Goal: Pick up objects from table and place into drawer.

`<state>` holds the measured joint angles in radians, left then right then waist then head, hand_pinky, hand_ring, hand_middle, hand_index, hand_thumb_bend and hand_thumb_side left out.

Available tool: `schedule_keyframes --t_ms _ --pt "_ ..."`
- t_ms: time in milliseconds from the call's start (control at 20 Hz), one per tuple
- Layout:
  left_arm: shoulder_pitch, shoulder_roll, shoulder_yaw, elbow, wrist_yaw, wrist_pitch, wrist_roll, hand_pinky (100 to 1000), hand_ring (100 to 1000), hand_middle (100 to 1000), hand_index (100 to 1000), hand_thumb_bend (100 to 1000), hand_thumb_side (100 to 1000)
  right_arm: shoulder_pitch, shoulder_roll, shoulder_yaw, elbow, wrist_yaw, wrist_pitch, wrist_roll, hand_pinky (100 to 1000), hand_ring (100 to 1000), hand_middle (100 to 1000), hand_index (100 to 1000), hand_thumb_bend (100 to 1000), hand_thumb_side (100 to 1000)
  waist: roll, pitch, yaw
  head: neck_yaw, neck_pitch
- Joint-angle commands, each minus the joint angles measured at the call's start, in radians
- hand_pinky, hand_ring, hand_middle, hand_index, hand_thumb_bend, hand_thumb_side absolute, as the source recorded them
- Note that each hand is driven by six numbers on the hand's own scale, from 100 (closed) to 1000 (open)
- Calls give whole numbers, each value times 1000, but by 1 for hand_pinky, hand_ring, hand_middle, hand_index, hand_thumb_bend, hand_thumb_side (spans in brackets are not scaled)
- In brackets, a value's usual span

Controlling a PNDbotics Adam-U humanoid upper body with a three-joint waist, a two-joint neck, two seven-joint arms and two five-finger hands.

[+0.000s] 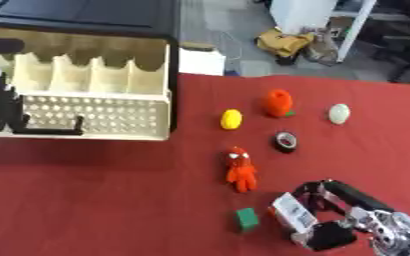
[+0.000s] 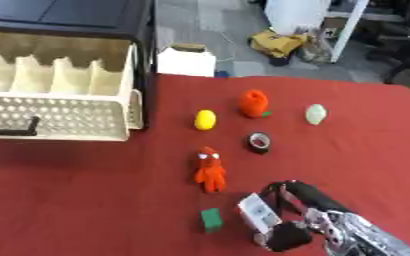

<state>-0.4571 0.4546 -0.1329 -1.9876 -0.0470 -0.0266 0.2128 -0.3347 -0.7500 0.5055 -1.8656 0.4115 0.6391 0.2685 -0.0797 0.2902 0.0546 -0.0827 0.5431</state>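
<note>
Left eye view: right hand (image 1: 335, 220), near right on the red table (image 1: 112, 200), has its fingers curled round a white box (image 1: 293, 210). Green block (image 1: 247, 219) just left of it, red toy (image 1: 240, 169) beyond; open drawer (image 1: 95, 105) far left

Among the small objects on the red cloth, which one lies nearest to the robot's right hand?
The green block: it sits just left of the right hand, at the near edge. The red toy figure and black tape roll lie farther up the cloth.

Right hand (image 2: 283, 220) curled round white box (image 2: 259, 212) (bottom right).
</note>
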Motion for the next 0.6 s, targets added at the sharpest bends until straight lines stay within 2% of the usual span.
schedule_keyframes --t_ms 50,600 --pt "-10 6 2 -12 -1 -2 0 137 100 100 748 119 1000 -9 -14 -10 -1 -7 0 -7 725 811 471 812 440 344 4 -15 -2 -3 -3" --pt "-11 5 2 -12 0 -2 -3 137 100 100 748 119 1000 0 -35 -20 -21 11 -39 -47 683 776 431 735 303 401 4 -15 -6 -1 -4"
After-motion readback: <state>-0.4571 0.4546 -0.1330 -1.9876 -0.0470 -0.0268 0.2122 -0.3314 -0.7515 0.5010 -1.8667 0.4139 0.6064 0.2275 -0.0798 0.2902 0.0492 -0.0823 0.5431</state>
